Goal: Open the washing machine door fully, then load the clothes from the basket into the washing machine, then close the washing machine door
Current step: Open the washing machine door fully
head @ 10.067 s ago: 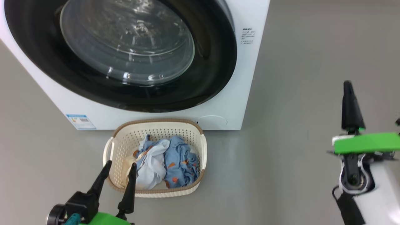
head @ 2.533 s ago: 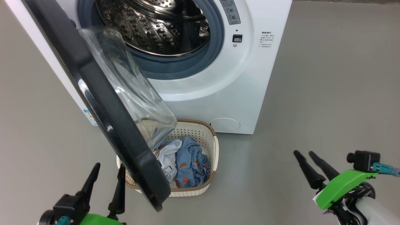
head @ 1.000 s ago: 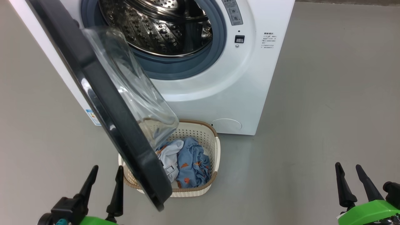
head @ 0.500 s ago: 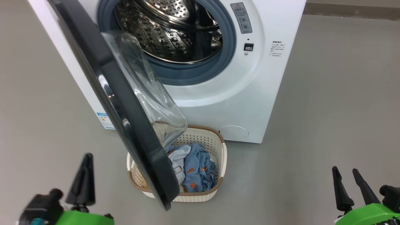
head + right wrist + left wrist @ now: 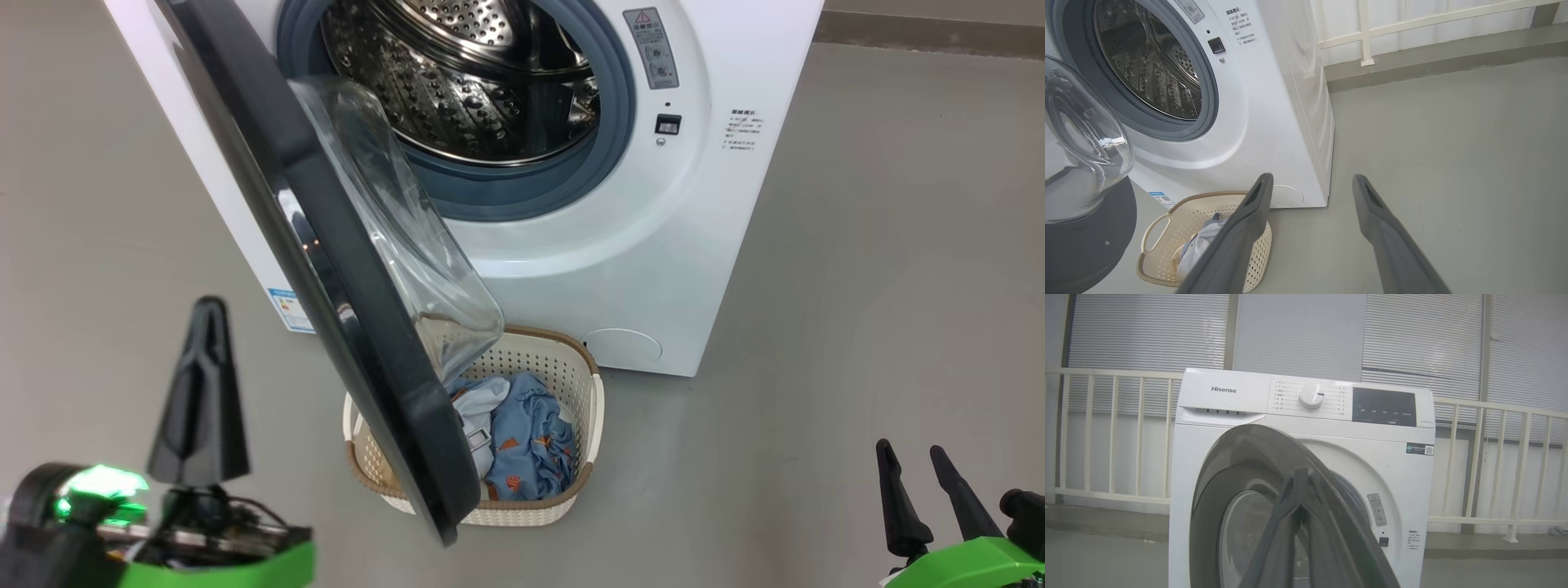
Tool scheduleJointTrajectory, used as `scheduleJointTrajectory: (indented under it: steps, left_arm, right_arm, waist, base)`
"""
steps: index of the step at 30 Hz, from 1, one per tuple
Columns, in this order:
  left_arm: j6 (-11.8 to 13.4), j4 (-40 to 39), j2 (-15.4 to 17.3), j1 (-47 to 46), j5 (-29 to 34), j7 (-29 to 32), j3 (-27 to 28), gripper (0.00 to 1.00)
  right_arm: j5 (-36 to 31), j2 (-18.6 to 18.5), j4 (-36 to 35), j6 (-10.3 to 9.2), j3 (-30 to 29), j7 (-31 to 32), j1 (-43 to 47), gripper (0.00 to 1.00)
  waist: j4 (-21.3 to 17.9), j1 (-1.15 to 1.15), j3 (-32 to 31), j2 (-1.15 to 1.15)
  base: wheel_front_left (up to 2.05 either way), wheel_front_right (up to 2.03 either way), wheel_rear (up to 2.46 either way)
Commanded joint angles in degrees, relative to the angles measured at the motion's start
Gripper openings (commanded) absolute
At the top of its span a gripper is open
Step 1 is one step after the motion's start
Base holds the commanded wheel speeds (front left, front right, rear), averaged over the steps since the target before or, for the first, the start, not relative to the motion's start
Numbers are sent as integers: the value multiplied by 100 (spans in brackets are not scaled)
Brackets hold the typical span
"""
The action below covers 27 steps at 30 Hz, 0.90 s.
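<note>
Washing machine door (image 5: 326, 269) stands part open, lower edge over the basket (image 5: 589, 384) w/ clothes (image 5: 526, 433), in front of the washing machine (image 5: 718, 245). Left gripper (image 5: 208, 310) jaws look pressed together, tho blurred. Right gripper (image 5: 909, 449) jaws are spread.

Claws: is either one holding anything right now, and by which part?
Nothing is held. The left claw is shut on air; the right claw is open and empty.

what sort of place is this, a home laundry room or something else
Probably a test or demo space, not a home: a washing machine stands free on a grey floor, with a cream railing and closed blinds behind it.
</note>
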Motion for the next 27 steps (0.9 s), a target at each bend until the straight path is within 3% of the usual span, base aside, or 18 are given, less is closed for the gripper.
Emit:
scheduleJointTrajectory:
  steps: [1,10,17,27]
  left_arm:
    - [6,-267,38,-180,25,-29,91,0]
    - [3,-956,38,-95,153,403,-1392,0]
    - [-4,-104,36,-91,6,464,-2162,0]
    - [47,1288,23,-206,-339,274,-2392,0]
  right_arm:
    - [-62,-104,-151,17,110,-69,1,100]
    - [-70,-104,-188,17,124,-69,-46,100]
    - [-67,-117,-201,17,150,-69,-113,100]
    - [-53,-135,-228,17,172,-69,-153,100]
  waist:
    - [-6,0,4,0]
    - [-63,0,81,0]
    - [-110,0,161,0]
    - [-130,0,250,0]
  base:
    - [0,0,0]
    - [0,0,0]
    - [0,0,0]
    - [0,0,0]
